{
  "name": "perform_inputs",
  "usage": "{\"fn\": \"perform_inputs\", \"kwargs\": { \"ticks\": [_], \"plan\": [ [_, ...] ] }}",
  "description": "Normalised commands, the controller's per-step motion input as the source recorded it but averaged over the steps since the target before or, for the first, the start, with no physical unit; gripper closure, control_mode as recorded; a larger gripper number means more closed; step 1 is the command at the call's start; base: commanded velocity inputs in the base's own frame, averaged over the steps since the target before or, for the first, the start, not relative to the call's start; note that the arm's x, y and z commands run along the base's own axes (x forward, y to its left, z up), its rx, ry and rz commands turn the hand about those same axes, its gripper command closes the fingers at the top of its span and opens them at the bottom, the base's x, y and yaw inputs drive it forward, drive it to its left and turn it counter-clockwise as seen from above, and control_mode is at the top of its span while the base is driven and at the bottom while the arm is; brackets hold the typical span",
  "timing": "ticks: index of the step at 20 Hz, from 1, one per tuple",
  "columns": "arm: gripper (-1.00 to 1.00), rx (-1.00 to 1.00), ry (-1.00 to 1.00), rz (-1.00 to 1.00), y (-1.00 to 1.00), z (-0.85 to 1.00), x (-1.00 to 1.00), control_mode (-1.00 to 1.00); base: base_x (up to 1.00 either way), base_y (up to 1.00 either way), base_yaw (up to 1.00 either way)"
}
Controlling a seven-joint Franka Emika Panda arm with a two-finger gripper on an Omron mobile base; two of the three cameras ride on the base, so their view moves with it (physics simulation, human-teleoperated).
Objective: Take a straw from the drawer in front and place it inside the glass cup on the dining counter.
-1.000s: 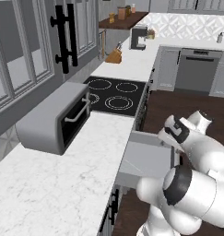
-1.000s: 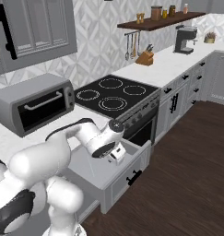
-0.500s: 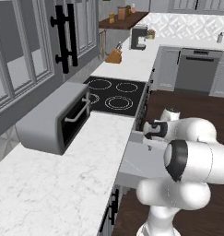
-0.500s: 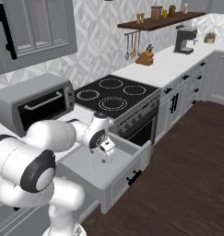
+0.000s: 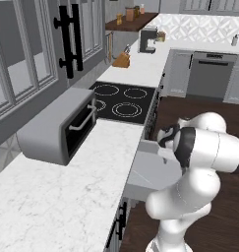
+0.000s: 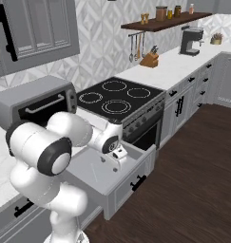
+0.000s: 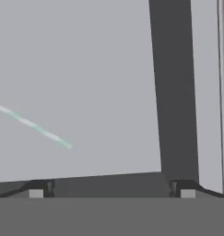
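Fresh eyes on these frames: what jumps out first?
The white arm bends low over the pulled-out drawer, the gripper hanging inside it, fingers spread. On the drawer's plain grey floor lies the straw, a thin pale stick. Behind sit the black cooktop and the toaster oven.

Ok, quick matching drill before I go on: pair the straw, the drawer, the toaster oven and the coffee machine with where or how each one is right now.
Things:
1. thin pale whitish straw
2. wide shallow grey drawer
3. grey toaster oven
4. black coffee machine

States:
A. on the marble worktop beside the black cooktop
B. pulled open under the two-finger gripper
C. lying flat on a plain grey floor
D. far along the worktop, below the wooden shelf

Pairs: 1-C, 2-B, 3-A, 4-D
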Motion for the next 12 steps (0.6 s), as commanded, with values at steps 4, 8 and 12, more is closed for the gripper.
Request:
{"fn": "perform_inputs", "kwargs": {
  "ticks": [4, 8, 12],
  "plan": [
    [-1.0, 0.0, 0.0, -0.03, 0.0, -0.33, 0.0, -1.0, 0.0, 0.0, 0.0],
    [-1.0, 0.0, 0.0, -0.02, -0.01, -0.31, 0.04, -1.0, 0.0, 0.0, 0.0],
    [-1.0, -0.01, 0.0, -0.03, -0.18, -0.29, 0.0, -1.0, 0.0, 0.0, 0.0]
  ]
}}
